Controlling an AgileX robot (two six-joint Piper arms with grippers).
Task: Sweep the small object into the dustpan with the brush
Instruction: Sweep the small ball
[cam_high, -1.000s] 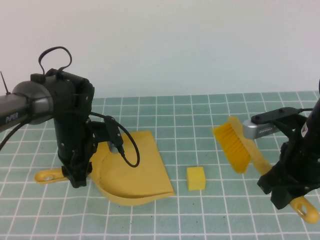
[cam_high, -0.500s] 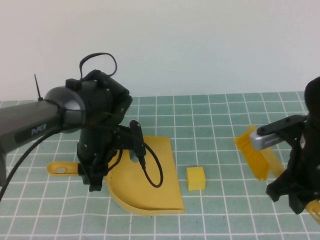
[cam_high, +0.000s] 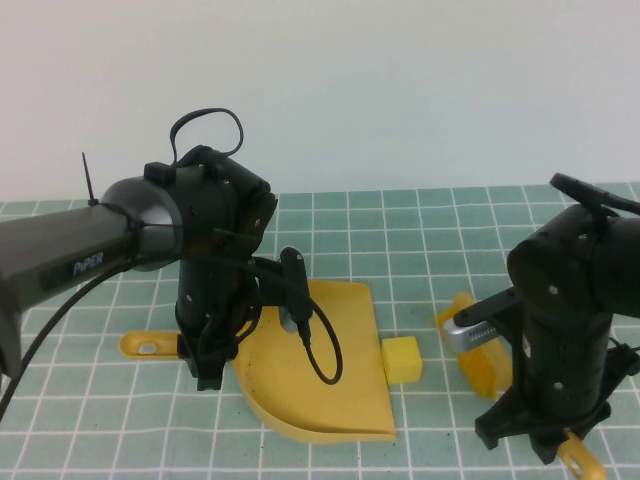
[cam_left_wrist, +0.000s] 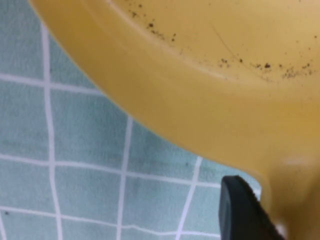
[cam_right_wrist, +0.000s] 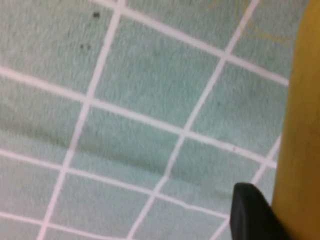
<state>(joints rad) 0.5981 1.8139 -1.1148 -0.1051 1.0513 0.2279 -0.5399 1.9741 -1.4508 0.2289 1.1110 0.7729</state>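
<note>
A small yellow cube (cam_high: 403, 359) lies on the green checked mat, touching the open edge of the yellow dustpan (cam_high: 320, 375). My left gripper (cam_high: 207, 368) is shut on the dustpan's handle (cam_high: 150, 345); the left wrist view shows the pan's rim (cam_left_wrist: 190, 115) and one black finger (cam_left_wrist: 242, 210). My right gripper (cam_high: 545, 445) is shut on the yellow brush handle (cam_high: 583, 463); its bristles (cam_high: 480, 362) are down on the mat just right of the cube. The right wrist view shows the handle (cam_right_wrist: 300, 135) beside a black finger (cam_right_wrist: 252, 215).
The green mat with white grid lines (cam_high: 420, 240) covers the table up to a plain white wall behind. A black cable (cam_high: 315, 345) loops from my left arm over the dustpan.
My left arm slid the dustpan right until its edge met the cube. My right arm swung in and lowered the brush to the mat close to the cube's right side.
</note>
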